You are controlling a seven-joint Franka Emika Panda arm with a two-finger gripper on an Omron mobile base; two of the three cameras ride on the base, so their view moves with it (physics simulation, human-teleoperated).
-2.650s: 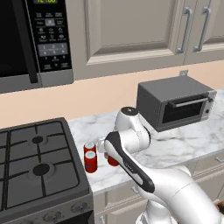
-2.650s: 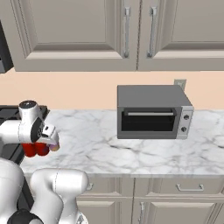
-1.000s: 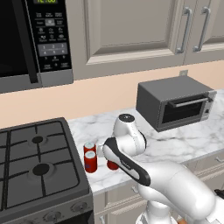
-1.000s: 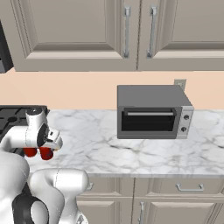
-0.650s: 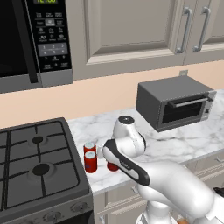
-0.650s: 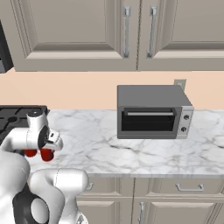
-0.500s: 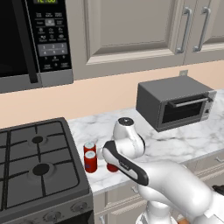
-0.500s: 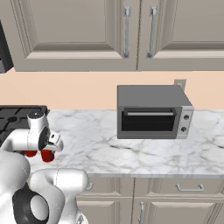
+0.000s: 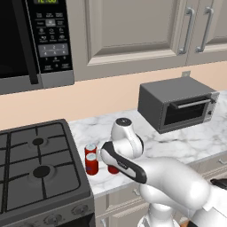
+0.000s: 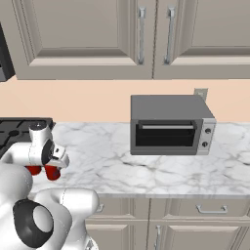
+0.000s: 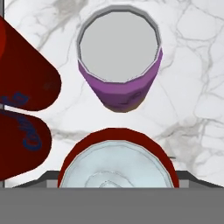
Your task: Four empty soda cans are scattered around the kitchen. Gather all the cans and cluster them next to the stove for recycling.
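Soda cans cluster on marble counter just right of stove. Red can sits upright directly under gripper, long axis vertical; purple can just beyond it. Can't tell whether fingers grip.

Four small cylindrical soda cans clustered on the marble-patterned counter, just right of the black four-burner gas stove; boxy grey toaster oven further right, well apart; panel-door wall cabinets above
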